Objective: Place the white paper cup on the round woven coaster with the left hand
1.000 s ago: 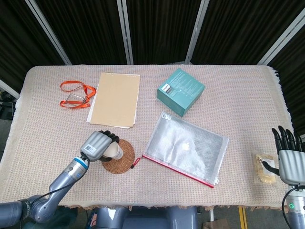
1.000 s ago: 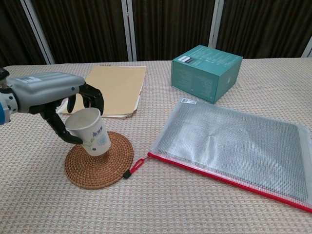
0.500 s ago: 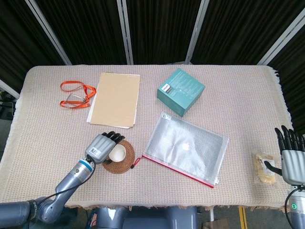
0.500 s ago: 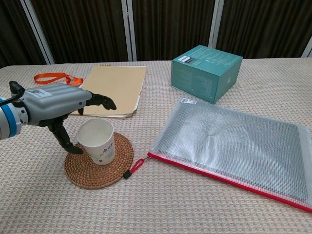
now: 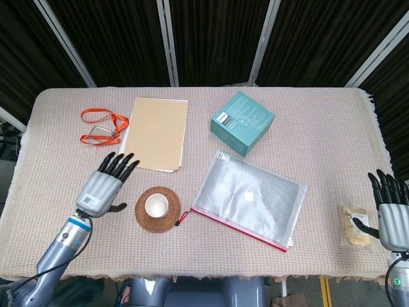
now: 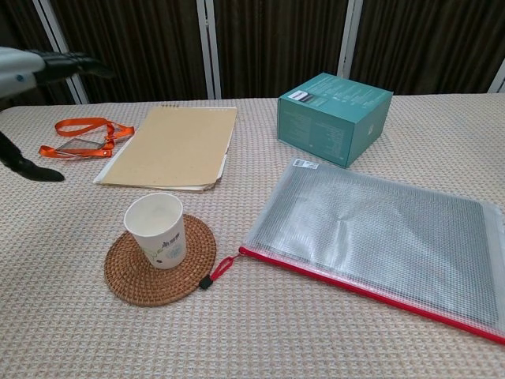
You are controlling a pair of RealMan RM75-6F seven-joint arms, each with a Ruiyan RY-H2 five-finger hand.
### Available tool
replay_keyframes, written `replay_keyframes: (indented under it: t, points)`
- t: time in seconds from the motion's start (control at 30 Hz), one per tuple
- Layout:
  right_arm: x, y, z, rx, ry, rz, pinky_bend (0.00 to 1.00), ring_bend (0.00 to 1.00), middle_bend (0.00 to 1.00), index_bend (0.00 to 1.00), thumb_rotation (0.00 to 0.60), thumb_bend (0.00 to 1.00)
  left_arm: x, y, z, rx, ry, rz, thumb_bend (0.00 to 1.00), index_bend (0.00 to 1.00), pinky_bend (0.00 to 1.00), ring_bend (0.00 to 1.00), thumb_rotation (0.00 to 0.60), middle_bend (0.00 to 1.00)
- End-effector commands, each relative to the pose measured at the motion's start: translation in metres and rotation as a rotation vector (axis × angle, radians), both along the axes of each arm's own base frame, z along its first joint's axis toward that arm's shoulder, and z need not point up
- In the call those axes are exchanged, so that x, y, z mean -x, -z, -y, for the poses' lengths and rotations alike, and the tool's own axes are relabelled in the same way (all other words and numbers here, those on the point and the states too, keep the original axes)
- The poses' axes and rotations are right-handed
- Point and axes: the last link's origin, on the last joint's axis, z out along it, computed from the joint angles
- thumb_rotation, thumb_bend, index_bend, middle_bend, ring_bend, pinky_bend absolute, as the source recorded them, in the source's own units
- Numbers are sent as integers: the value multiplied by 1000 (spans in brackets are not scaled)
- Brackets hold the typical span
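The white paper cup [image 5: 156, 205] [image 6: 157, 230] stands upright on the round woven coaster [image 5: 167, 216] [image 6: 140, 278], near the table's front left. My left hand [image 5: 102, 186] [image 6: 31, 69] hovers to the left of the coaster, apart from the cup, fingers spread and holding nothing. In the chest view only its fingertips and thumb show at the far left edge. My right hand [image 5: 391, 215] is at the far right edge of the head view, fingers extended, empty.
A tan folder [image 5: 155, 133] and an orange lanyard [image 5: 99, 124] lie behind the coaster. A teal box [image 5: 242, 122] sits at centre back. A clear zip pouch with a red edge [image 5: 248, 199] lies right of the coaster. A small packet [image 5: 355, 226] lies by my right hand.
My left hand let go of the cup, opened, and drew back up and to the left. The cup went from tilted in the hand to upright on the coaster.
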Motion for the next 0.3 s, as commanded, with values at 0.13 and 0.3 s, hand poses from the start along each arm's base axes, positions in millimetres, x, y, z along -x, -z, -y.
replay_keyframes:
  t: [0.13, 0.3]
  points:
    - [-4, 0, -5, -11, -20, 9, 0, 0, 0, 0, 600, 0, 59, -57, 48, -167, -109, 44, 0, 0, 0, 0, 600, 0]
    - [-4, 0, -7, -17, -24, 11, 0, 0, 0, 0, 600, 0, 92, -62, 66, -173, -148, 62, 0, 0, 0, 0, 600, 0]
